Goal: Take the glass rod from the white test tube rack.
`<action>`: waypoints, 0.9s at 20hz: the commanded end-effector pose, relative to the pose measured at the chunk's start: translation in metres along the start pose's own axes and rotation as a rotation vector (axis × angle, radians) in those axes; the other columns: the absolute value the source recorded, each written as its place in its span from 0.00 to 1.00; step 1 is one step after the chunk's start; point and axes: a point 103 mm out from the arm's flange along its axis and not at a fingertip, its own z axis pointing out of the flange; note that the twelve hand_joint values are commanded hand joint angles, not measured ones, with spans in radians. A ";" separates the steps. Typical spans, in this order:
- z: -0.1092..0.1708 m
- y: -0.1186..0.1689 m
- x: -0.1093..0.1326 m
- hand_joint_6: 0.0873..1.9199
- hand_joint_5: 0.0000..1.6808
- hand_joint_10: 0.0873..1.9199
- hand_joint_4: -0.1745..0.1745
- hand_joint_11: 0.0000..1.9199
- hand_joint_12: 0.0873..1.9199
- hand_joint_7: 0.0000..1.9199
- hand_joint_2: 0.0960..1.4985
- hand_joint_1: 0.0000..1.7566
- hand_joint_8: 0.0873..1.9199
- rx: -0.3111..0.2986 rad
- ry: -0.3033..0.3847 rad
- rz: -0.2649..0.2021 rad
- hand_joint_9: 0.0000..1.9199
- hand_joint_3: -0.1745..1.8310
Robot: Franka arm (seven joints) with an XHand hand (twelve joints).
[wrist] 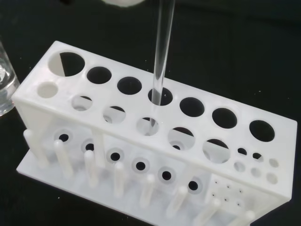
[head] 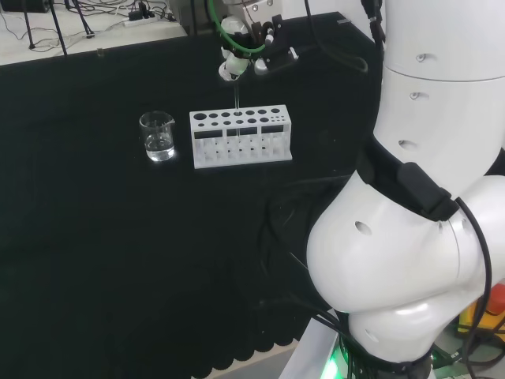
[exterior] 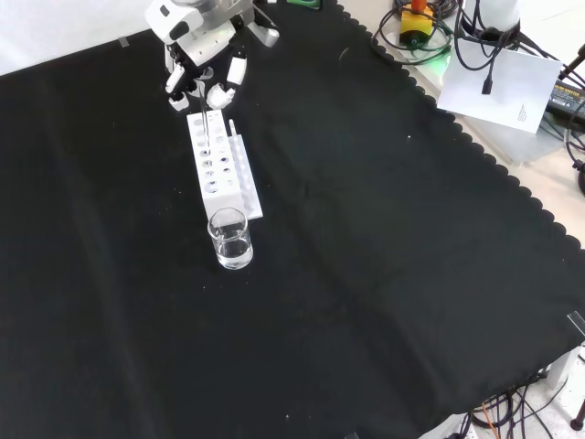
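Note:
The white test tube rack [head: 241, 136] stands mid-cloth, and the front view shows the rack [exterior: 219, 169] end-on. A clear glass rod [wrist: 162, 52] stands nearly upright in it. The rod passes through a middle hole in one of the top plate's two rows of large holes, and its lower end shows at the plate below. The hand [head: 231, 68] hangs directly over the rack with its fingers curled down round the top of the rod [head: 237, 99]. In the front view the hand [exterior: 203, 50] sits at the rack's far end, with the rod [exterior: 203, 114] below its fingertips.
A small glass beaker [head: 158, 136] with some water stands just left of the rack in the head view; in the front view the beaker [exterior: 229, 240] is nearer than the rack. The arm's white links [head: 426, 197] fill the head view's right. Cables and paper [exterior: 503, 82] lie beyond the cloth's scalloped edge.

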 end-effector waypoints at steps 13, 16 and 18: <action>0.003 -0.001 0.004 0.59 0.51 0.38 0.00 0.90 0.35 0.66 0.75 0.64 0.48 -0.087 0.034 -0.086 0.87 0.10; 0.002 -0.004 0.001 0.55 0.54 0.39 0.00 0.90 0.34 0.57 0.74 0.69 0.52 -0.139 0.069 -0.078 0.87 0.09; 0.004 -0.010 -0.002 0.48 0.56 0.43 0.00 0.86 0.35 0.55 0.72 0.72 0.54 -0.221 0.110 -0.098 0.84 0.09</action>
